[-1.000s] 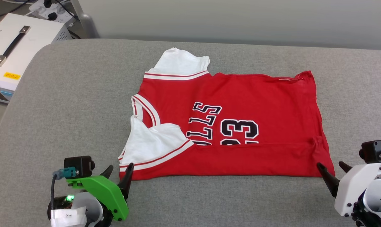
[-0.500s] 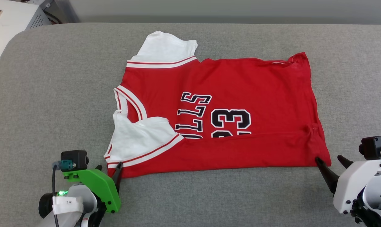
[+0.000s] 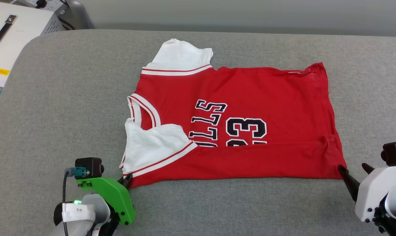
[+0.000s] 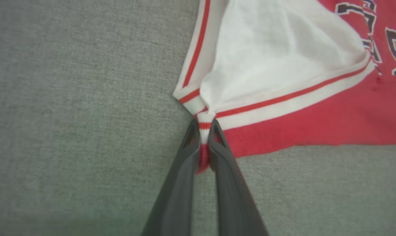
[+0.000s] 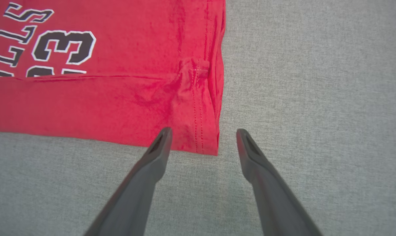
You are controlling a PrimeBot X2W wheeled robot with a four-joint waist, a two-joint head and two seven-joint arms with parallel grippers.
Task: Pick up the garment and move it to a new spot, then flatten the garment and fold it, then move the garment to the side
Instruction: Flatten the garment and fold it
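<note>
A grey padded table (image 3: 53,98) carries the garment (image 3: 250,95) mid-surface, its near edge folded over the lettering. The left gripper (image 4: 203,129) pinches its striped sleeve corner. The right gripper (image 5: 203,132), fingers spread, straddles the near hem corner and should bite both layers before an even, joint lift.

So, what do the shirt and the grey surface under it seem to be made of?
The garment: probably a thin knit cloth, matte with slight sheen; it creases softly and shows stitched hems. The grey surface: seemingly a woven fabric cover, matte, with fine speckled weave.
</note>
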